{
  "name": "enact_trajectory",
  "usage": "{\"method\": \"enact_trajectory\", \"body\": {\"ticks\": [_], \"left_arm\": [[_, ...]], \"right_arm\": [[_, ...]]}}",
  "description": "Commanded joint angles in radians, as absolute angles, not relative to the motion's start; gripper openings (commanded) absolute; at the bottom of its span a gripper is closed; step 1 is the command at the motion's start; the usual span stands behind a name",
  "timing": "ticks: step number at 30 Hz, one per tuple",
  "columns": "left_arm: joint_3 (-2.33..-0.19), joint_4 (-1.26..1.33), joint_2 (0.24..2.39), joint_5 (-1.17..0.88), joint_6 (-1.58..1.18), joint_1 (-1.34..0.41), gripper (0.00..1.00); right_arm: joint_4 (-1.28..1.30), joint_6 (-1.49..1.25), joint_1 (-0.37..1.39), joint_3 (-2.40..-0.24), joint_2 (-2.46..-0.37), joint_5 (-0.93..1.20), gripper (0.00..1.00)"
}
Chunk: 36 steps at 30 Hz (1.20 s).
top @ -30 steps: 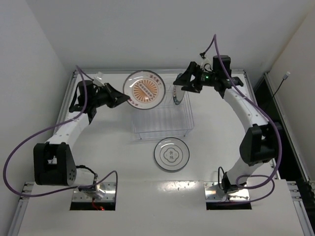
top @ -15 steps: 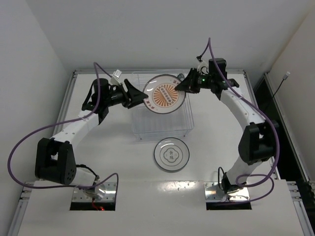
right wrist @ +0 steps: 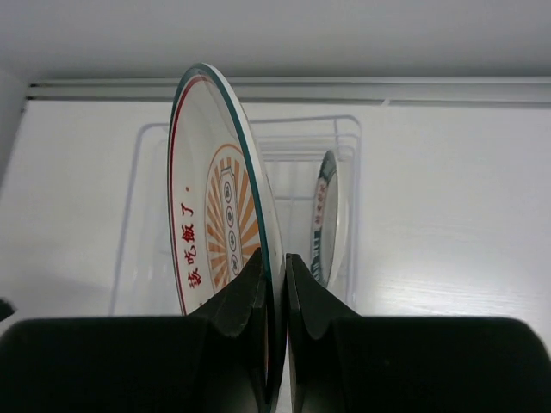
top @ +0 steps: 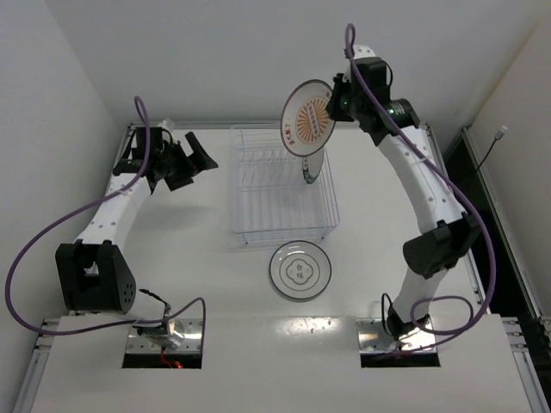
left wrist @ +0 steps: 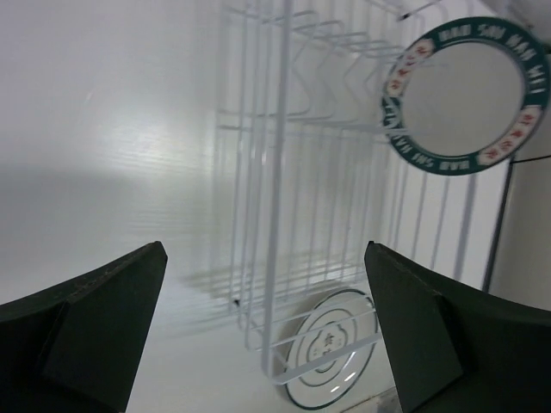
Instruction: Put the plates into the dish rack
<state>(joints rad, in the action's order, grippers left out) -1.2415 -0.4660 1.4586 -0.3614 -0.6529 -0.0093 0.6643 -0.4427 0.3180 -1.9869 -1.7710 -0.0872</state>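
Plate [right wrist: 215,228] upright: orange sunburst centre, thin green rim.

The right gripper [right wrist: 275,268] pinches the right rim of the sunburst plate [right wrist: 215,232], which is held on edge and nearly upright. Just behind it, the teal-rimmed plate [right wrist: 325,219] stands upright inside the dish rack [right wrist: 349,138] on the white desk [right wrist: 456,198].

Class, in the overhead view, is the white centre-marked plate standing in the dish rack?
No, the white plate lies flat on the table, outside the dish rack, on its near side.
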Motion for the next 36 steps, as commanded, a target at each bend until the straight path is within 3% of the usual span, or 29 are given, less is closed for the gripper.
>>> {"method": "enact_trajectory", "body": {"ticks": [1, 7, 22, 31, 34, 36], "left_arm": [[-1.259, -0.569, 1.454, -0.273, -0.575, 0.005, 1.0], [-1.259, -0.588, 1.463, -0.273, -0.548, 0.014, 1.0], [-1.259, -0.617, 1.463, -0.264, -0.538, 0.023, 1.0], [-1.259, -0.649, 1.454, -0.264, -0.529, 0.023, 1.0], [-1.259, -0.649, 1.454, -0.264, -0.529, 0.023, 1.0], [-1.259, -0.649, 1.445, -0.264, -0.529, 0.023, 1.0]], "right_arm": [[0.745, -0.347, 0.374, -2.103, -1.907, -0.346, 0.0], [0.735, -0.282, 0.414, -2.132, -1.982, -0.563, 0.0], [0.696, -0.212, 0.475, -2.141, -2.111, -0.633, 0.0], [0.762, -0.222, 0.555, -2.255, -2.27, -0.736, 0.0], [0.798, -0.255, 0.555, -2.255, -2.279, -0.709, 0.07], [0.821, -0.29, 0.555, -2.255, -2.238, -0.658, 0.22]]}}
